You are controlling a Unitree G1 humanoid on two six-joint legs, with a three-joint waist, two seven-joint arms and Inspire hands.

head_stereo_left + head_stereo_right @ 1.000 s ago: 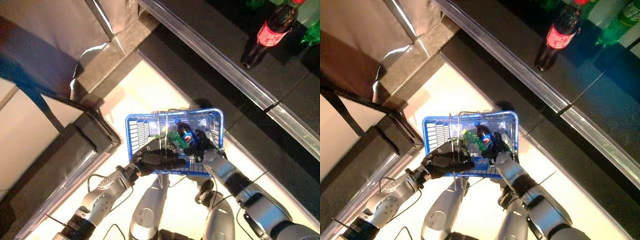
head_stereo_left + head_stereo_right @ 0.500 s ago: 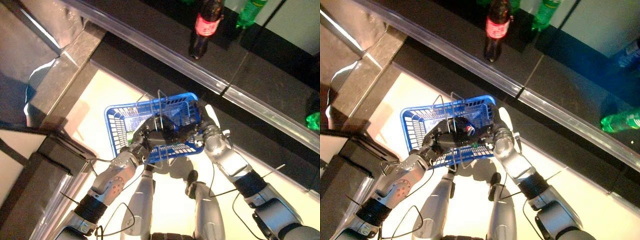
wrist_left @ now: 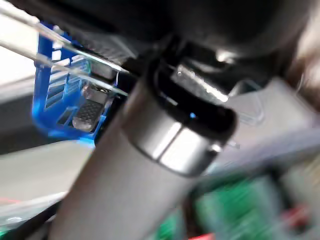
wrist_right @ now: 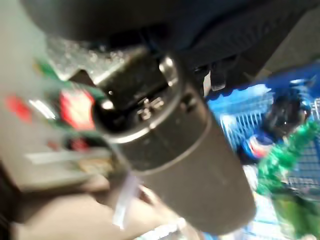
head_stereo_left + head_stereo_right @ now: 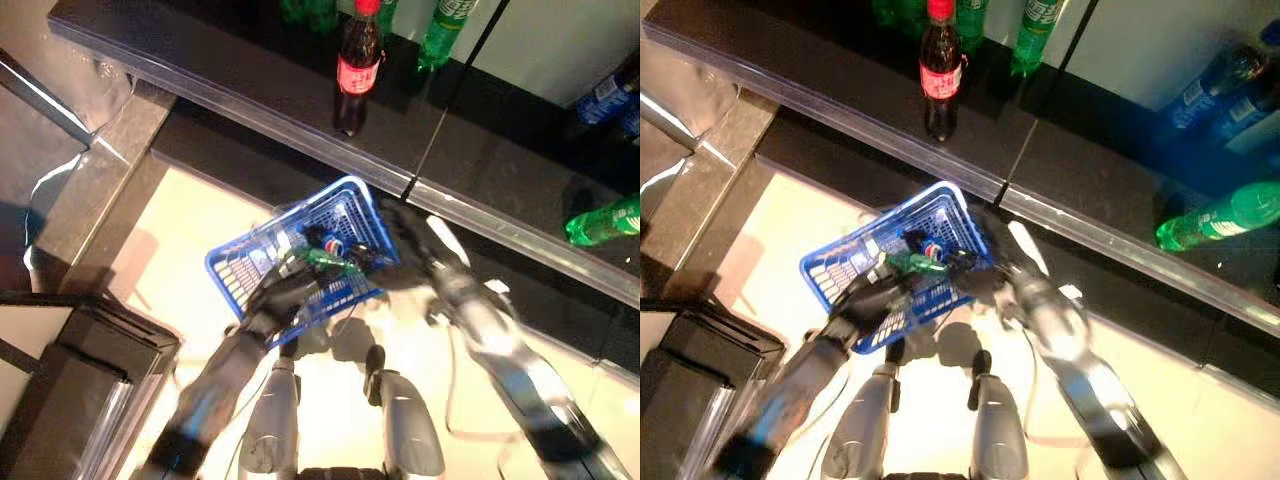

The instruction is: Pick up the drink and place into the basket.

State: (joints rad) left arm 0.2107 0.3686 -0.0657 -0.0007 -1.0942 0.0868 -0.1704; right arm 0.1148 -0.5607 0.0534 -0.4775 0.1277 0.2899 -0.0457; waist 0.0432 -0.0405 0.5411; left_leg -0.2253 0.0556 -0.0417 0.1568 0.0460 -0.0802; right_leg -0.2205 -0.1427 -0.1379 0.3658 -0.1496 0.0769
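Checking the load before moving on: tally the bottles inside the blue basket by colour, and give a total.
Green bottle: 1
Dark bottle with a blue label: 1
Total: 2 bottles, both lying in the blue basket.

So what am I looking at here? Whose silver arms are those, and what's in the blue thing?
Those arms belong to a walking robot. Two pictures come from cameras in its head, looking down; the other two come from cameras on its wrists, very close up. The blue thing is a shopping basket. The left hand is at the basket's near side, and the right hand is at its far side; the left hand's fingers are closed, the right hand's spread wide. Inside the basket lie a dark bottle with a blue label and a green bottle. On the dark shelf above stands a cola bottle with a red label, with green bottles behind.
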